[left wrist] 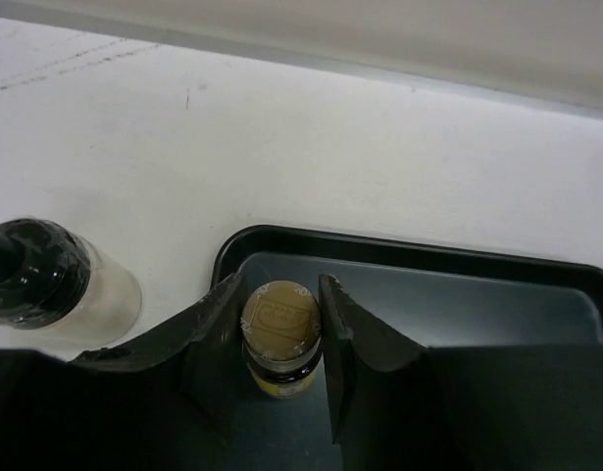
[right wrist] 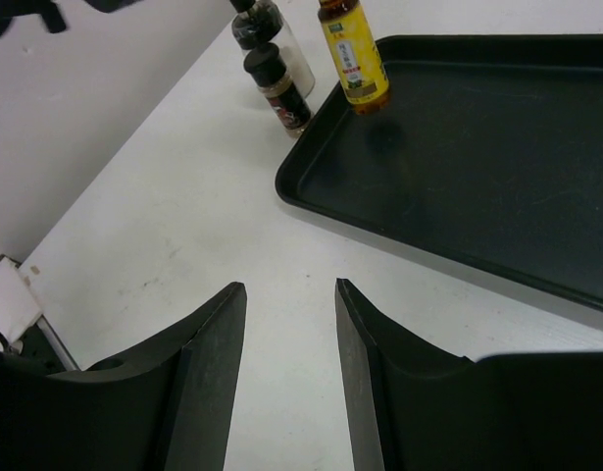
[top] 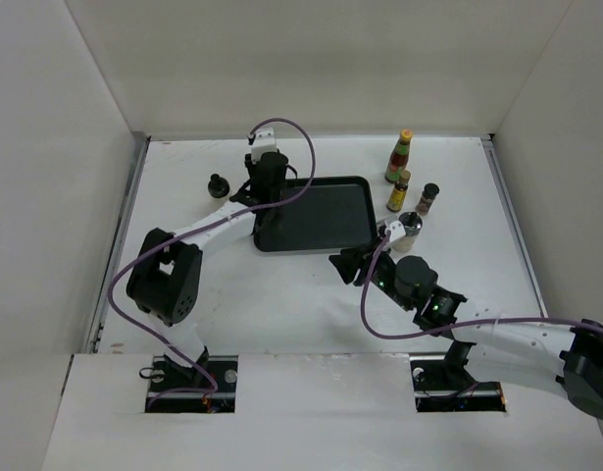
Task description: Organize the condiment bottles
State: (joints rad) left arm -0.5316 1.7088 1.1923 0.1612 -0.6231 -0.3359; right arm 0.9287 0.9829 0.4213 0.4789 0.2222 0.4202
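I read the left end effector (left wrist: 280,294) as pinching the amber bottle (left wrist: 281,332) at its tan cap. The bottle is held upright, long axis vertical, directly between the fingers in the air above the far-left corner of the tray (left wrist: 399,257), so I judge the coming move to be a straight lowering and plain release. The right end effector (right wrist: 289,294) is spread and holds nothing, over the counter (top: 281,294) just off the tray's near edge. The bottle is amber with a yellow label, and a dark-capped jar (right wrist: 279,88) stands just outside that corner.
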